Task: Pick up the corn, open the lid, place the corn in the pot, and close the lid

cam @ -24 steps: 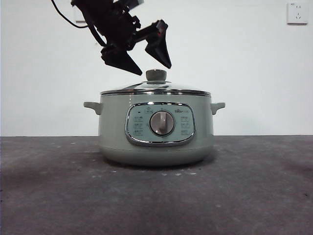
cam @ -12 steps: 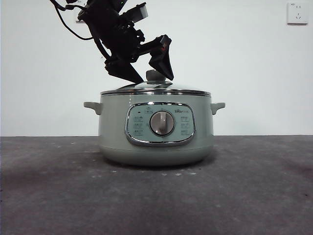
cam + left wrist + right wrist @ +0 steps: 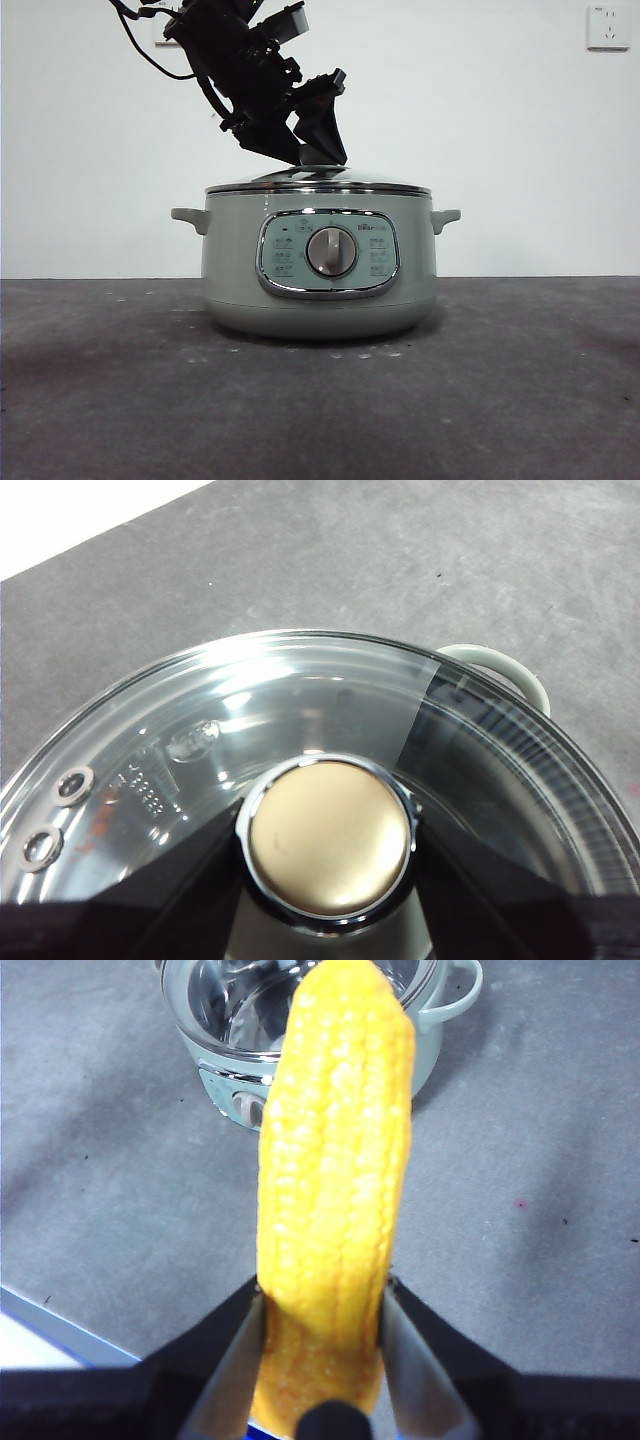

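Grey tabletop [image 3: 520, 380], white wall behind. Pot [image 3: 318, 290] sits centred, lid [image 3: 318, 183] on. Left gripper [image 3: 314, 152] is down at the lid knob [image 3: 330, 837], jaws either side, clamped on it. Right gripper [image 3: 320, 1310] grips the corn [image 3: 335, 1160], held well off from the pot.

Small markings on the pot's control panel [image 3: 327, 254] (too blurred to read), nothing else legible
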You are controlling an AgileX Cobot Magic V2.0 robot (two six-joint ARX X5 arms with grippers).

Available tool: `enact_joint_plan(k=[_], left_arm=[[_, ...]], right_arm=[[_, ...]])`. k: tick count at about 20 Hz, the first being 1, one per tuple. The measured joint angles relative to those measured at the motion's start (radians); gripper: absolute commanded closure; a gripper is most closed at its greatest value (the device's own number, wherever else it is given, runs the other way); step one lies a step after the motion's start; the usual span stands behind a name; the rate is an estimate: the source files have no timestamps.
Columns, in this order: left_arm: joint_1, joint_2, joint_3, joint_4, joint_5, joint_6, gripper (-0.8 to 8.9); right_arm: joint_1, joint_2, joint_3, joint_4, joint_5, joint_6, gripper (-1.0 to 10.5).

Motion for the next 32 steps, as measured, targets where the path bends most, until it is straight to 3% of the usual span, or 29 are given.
enact_joint_plan(k=[10,20,24,27,32], left_arm=[[0.0,-0.024,-0.001,-0.019,-0.001,-0.003,8.22],[0.018,-0.317,-0.009,-0.142,-0.003,-0.018,8.21],[0.068,-0.515,-0.01,-0.182,-0.034,-0.017,8.21],[0.126,-0.636,-0.01,-0.293,-0.035,0.002,8.21],[0.214,-0.763,-0.055,-0.459,-0.026,0.039,8.21]], right_arm=[[0.0,0.0,0.0,0.0,0.0,0.0,9.6],[0.0,0.035,0.0,0.079,-0.006,0.0,9.6],[0.0,0.149,0.001,0.223,-0.077,0.0,9.6],[0.0,0.27,0.014,0.32,-0.105,0.0,9.6],[0.0,0.523,0.229,0.359,-0.109,-0.024,9.6]])
